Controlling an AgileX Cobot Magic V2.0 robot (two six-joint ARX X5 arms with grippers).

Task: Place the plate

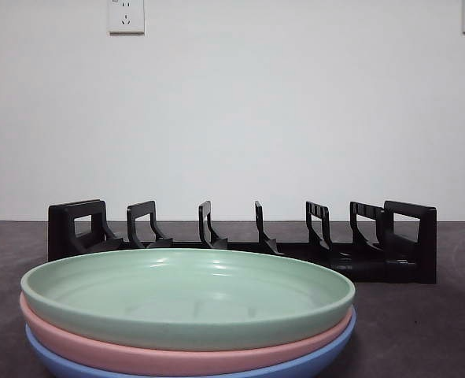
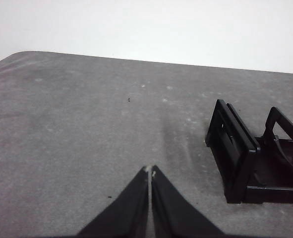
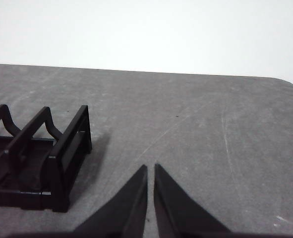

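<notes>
Three plates are stacked at the front of the table in the front view: a green plate point(image 1: 189, 295) on top, a pink plate point(image 1: 138, 356) under it and a blue plate point(image 1: 295, 368) at the bottom. Behind them stands a black slotted dish rack point(image 1: 240, 240), with nothing in its slots. My left gripper point(image 2: 150, 172) hovers shut over bare table beside one end of the rack point(image 2: 250, 158). Beside the other end of the rack point(image 3: 42, 163), my right gripper point(image 3: 150, 168) is shut and holds nothing. Neither arm shows in the front view.
The table is a dark grey mat point(image 1: 421, 331) against a white wall. Two wall sockets point(image 1: 126, 16) sit high on the wall. The table's rounded far corners show in both wrist views.
</notes>
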